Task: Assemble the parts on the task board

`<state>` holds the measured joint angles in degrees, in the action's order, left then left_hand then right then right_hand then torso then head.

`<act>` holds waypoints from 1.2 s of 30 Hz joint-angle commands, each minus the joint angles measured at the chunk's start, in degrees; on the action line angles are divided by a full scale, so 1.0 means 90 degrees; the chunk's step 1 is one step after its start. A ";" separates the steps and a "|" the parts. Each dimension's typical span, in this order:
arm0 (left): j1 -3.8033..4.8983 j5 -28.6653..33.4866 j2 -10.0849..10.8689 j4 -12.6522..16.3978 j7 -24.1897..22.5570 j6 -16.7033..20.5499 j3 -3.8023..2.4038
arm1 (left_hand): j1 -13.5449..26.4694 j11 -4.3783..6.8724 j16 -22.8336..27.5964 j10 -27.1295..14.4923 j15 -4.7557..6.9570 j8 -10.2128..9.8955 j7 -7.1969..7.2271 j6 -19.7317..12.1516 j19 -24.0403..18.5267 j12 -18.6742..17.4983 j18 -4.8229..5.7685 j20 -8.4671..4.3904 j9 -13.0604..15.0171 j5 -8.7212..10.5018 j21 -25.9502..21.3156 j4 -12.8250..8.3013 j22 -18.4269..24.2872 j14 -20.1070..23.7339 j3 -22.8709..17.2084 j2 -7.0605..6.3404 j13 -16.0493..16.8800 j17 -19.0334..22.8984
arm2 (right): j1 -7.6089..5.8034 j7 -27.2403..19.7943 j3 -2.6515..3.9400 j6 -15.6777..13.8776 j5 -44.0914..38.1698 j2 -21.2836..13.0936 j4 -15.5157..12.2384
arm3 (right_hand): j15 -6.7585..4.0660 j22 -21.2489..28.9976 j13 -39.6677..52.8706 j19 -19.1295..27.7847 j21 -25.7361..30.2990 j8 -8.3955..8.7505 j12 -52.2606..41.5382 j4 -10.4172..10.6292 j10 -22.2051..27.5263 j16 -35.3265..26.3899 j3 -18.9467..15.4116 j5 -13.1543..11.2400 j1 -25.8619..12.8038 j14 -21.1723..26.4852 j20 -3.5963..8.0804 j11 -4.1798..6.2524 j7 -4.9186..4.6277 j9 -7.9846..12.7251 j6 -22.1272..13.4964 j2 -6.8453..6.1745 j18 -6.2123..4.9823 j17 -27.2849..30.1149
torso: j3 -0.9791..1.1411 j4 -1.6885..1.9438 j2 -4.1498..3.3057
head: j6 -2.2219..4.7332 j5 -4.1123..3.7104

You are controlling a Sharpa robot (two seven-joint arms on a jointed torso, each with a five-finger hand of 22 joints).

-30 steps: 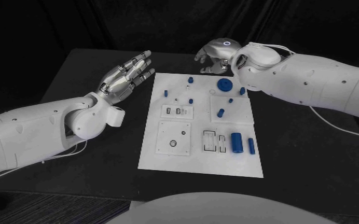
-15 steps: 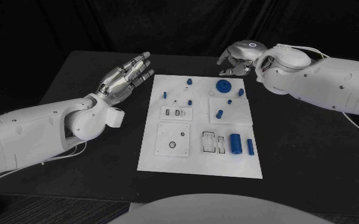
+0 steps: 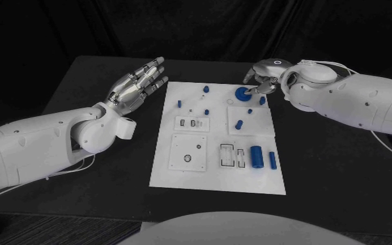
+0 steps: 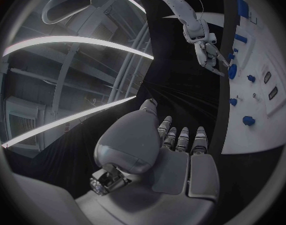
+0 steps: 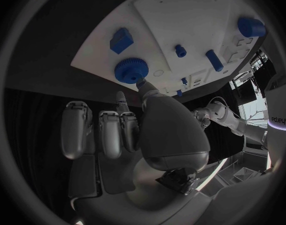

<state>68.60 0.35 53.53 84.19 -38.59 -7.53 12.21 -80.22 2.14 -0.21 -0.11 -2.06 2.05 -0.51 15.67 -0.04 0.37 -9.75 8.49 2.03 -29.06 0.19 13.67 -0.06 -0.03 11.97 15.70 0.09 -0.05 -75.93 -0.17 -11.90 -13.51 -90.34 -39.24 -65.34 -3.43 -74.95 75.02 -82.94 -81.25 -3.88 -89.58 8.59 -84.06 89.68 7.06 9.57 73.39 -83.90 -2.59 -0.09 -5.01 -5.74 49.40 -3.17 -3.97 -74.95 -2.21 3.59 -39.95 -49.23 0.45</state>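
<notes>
Several blue parts lie scattered over the task board [image 3: 216, 143] in the head view, and the right hand [image 3: 263, 79] hangs at the board's far right corner, right beside the blue gear [image 3: 242, 93]. Its fingers are bent in toward the gear's edge, but from this angle I cannot tell whether they grip it or only touch it. A small blue block [image 3: 262, 101] sits just right of the gear, and a short peg [image 3: 240, 123] lies nearer. The risk: a loose hold on the rim could let the gear slip, tip, or knock the block aside. The left hand [image 3: 139, 83] is open, fingers straight, off the board's far left corner above the counter [image 3: 98, 77], holding nothing, so it does not brace the board; a sideways push could slide the plate.

Seen from the left wrist, the left hand [image 4: 174, 150] is flat and empty, with the right hand [image 4: 208, 55] far off at the gear [image 4: 232, 71].

From the right wrist, one fingertip [image 5: 143, 85] of the right hand [image 5: 127, 130] touches the gear [image 5: 130, 70] at its toothed rim, while the other fingers stay curled back, apart from it. One point of contact gives no grasp; pressing further would likely just shove the gear across the board [image 5: 180, 15] toward the block [image 5: 120, 40].
</notes>
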 commanded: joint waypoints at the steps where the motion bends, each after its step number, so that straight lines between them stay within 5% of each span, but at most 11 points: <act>1: -0.0009 0.0036 -0.0018 0.0000 -0.0051 -0.0117 -0.0004 | -0.0052 -0.0043 0.0023 0.0013 -0.0027 0.0040 -0.0007 0.0027 0.0004 -0.0042 -0.0054 0.0047 0.0007 -0.0031 -0.0021 -0.0031 0.0007 0.0003 -0.0007 -0.0003 -0.0010 0.0006 | 0.0056 0.0173 0.0003 0.0196 -0.0005 0.0031 0.0042 | -0.0031 -0.0441 0.1665 -0.0038 -0.0059 0.0007 -0.0046 0.0033 -0.0660 0.0035 0.0013 0.0049 -0.0039 -0.0678 -0.0004 0.0024 -0.0012 -0.0005 -0.0024 -0.0004 0.0096 -0.1672 | -0.0008 0.0016 -0.0001 | -0.0024 -0.0012; 16: -0.0013 0.0036 -0.0041 -0.0024 -0.0040 -0.0149 -0.0004 | -0.0055 -0.0044 0.0023 0.0013 -0.0035 0.0039 -0.0009 0.0018 0.0004 -0.0042 -0.0054 0.0051 0.0006 -0.0038 -0.0021 -0.0040 0.0007 0.0003 -0.0011 -0.0004 -0.0010 0.0006 | 0.0155 0.0134 0.0003 0.0177 -0.0073 0.0095 0.0076 | -0.0015 -0.0445 0.1665 -0.0006 -0.0048 -0.0125 -0.0046 -0.0078 -0.0660 0.0035 0.0035 0.0000 0.0050 -0.0678 -0.0020 0.0005 -0.0029 -0.0140 0.0195 -0.0029 0.0087 -0.1672 | -0.0012 0.0017 -0.0001 | -0.0057 -0.0024; 20: -0.0015 0.0036 -0.0054 -0.0033 -0.0032 -0.0165 -0.0004 | -0.0056 -0.0045 0.0023 0.0013 -0.0038 0.0038 -0.0010 0.0016 0.0004 -0.0042 -0.0054 0.0053 0.0005 -0.0042 -0.0021 -0.0043 0.0007 0.0003 -0.0015 0.0000 -0.0010 0.0006 | 0.0191 0.0129 0.0003 0.0212 -0.0100 0.0134 0.0101 | -0.0026 -0.0454 0.1665 0.0012 -0.0038 -0.0273 -0.0046 -0.0269 -0.0660 0.0035 0.0135 0.0527 0.0249 -0.0678 -0.0011 0.0017 -0.0019 -0.0319 0.0407 -0.0024 0.0083 -0.1672 | -0.0013 0.0010 0.0002 | -0.0079 -0.0014; 25: -0.0018 0.0036 -0.0058 -0.0036 -0.0018 -0.0178 -0.0004 | -0.0056 -0.0045 0.0023 0.0013 -0.0038 0.0038 -0.0010 0.0016 0.0004 -0.0042 -0.0054 0.0053 0.0005 -0.0042 -0.0021 -0.0044 0.0007 0.0003 -0.0015 0.0000 -0.0010 0.0006 | 0.0253 0.0118 0.0003 0.0261 -0.0162 0.0167 0.0127 | -0.0042 -0.0461 0.1665 0.0025 -0.0027 -0.0419 -0.0046 -0.0420 -0.0660 0.0035 0.0207 0.0786 0.0367 -0.0678 0.0003 0.0040 0.0009 -0.0494 0.0515 -0.0024 0.0079 -0.1672 | -0.0016 0.0003 0.0005 | -0.0086 0.0014; 33: -0.0020 0.0036 -0.0051 -0.0049 -0.0005 -0.0184 -0.0004 | -0.0057 -0.0046 0.0023 0.0013 -0.0041 0.0038 -0.0011 0.0014 0.0004 -0.0042 -0.0054 0.0054 0.0005 -0.0045 -0.0021 -0.0046 0.0007 0.0003 -0.0018 0.0003 -0.0010 0.0006 | 0.0308 -0.0020 0.0003 0.0074 -0.0193 0.0188 0.0137 | -0.0080 -0.0513 0.1665 0.0024 -0.0019 -0.1009 -0.0046 -0.0736 -0.0660 0.0035 0.0433 0.2099 0.0462 -0.0678 0.0048 0.0076 0.0048 -0.1141 0.0766 -0.0016 0.0082 -0.1672 | -0.0013 0.0011 0.0003 | -0.0086 0.0017; 36: -0.0021 0.0036 -0.0045 -0.0050 -0.0003 -0.0187 -0.0004 | -0.0057 -0.0046 0.0023 0.0013 -0.0041 0.0038 -0.0011 0.0014 0.0004 -0.0042 -0.0054 0.0054 0.0005 -0.0045 -0.0021 -0.0046 0.0007 0.0003 -0.0018 0.0003 -0.0010 0.0006 | 0.0312 -0.0086 0.0003 -0.0071 -0.0196 0.0180 0.0116 | -0.0068 -0.0537 0.1665 0.0013 -0.0029 -0.1134 -0.0046 -0.0809 -0.0660 0.0035 0.0490 0.2229 0.0491 -0.0678 0.0036 0.0048 0.0046 -0.1282 0.0778 -0.0023 0.0089 -0.1672 | -0.0013 0.0015 0.0002 | -0.0086 0.0021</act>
<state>68.51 0.47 53.15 83.70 -38.15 -8.32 12.21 -80.22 2.15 -0.21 -0.11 -2.06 2.05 -0.51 15.67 -0.04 0.37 -9.75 8.50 2.01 -29.34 0.19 13.51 -0.08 -0.02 11.82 15.70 0.08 -0.06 -73.87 -0.67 -11.44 -13.81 -90.76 -37.49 -64.33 -3.80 -74.93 74.99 -82.88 -81.61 -7.77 -89.86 3.77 -83.95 89.85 9.33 29.49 77.03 -83.95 -2.52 0.42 -6.14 -8.96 54.65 -4.01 -3.99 -74.93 -2.34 3.66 -39.92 -50.01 0.64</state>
